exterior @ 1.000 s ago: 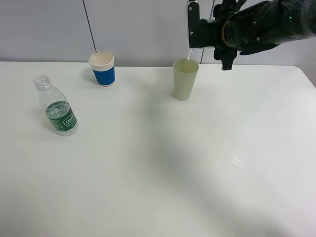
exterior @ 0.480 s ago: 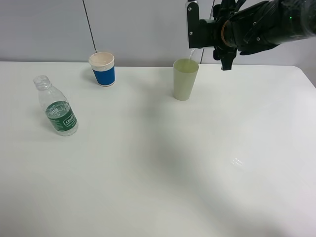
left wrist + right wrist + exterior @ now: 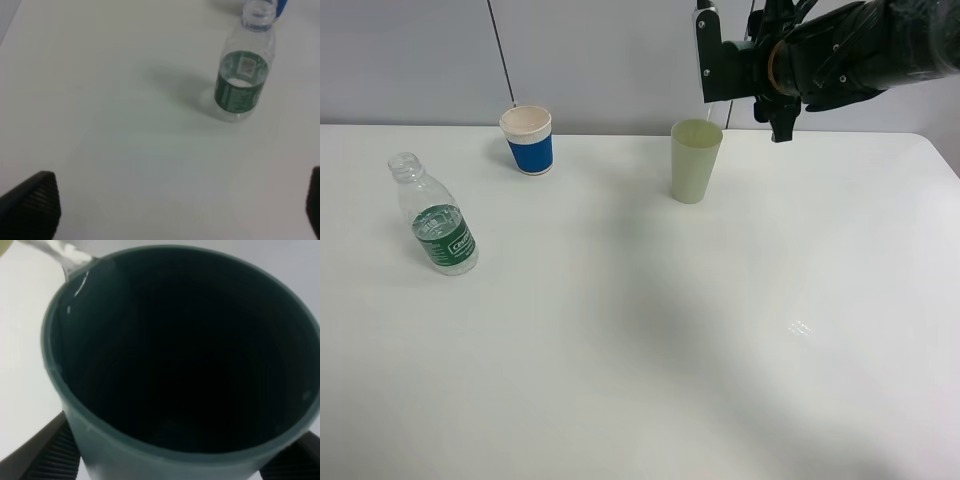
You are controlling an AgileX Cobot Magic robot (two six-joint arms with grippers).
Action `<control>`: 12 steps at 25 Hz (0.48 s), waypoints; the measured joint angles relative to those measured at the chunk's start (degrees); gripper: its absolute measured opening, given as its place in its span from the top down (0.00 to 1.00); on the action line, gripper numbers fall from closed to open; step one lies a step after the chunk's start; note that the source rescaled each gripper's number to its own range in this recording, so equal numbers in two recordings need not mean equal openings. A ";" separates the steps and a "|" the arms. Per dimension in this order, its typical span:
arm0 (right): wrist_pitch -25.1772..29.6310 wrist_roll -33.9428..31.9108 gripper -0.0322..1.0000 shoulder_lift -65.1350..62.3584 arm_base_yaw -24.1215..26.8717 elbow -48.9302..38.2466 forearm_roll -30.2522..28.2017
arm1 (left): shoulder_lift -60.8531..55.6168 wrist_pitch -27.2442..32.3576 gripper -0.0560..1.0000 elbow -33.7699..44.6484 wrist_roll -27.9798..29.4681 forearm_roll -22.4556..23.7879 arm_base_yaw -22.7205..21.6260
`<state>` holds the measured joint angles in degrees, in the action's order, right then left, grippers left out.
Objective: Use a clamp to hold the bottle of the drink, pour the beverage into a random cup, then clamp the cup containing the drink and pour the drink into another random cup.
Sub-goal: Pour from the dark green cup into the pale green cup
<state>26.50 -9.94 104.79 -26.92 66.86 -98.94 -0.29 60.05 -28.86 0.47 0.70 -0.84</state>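
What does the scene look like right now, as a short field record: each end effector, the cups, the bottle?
right end effector: shut on dark cup, tipped above light green cup
pour: water leaving the dark cup's rim
left end effector: open, empty, apart from bottle
bottle: upright, uncapped, on table
blue and white cup: upright, untouched, at the table's back

Exterior high: elevated, facing down across white table (image 3: 620, 330), wide | Left wrist: angled down, mid-range on clear plastic bottle with green label (image 3: 244, 80), shared with exterior (image 3: 438, 220) | Right wrist: very close, into dark green cup's mouth (image 3: 180, 350)
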 joint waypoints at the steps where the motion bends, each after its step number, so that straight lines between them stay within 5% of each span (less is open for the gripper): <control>1: 0.00 0.89 0.95 0.00 0.00 0.00 0.00 | 0.00 0.00 0.00 0.00 0.00 0.00 0.00; 12: -1.66 8.23 0.95 0.00 -0.17 0.08 0.00 | 0.00 0.00 0.00 0.00 0.00 0.00 0.00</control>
<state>24.84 -1.70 104.79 -27.09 66.94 -98.94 -0.29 60.05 -28.86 0.47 0.70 -0.84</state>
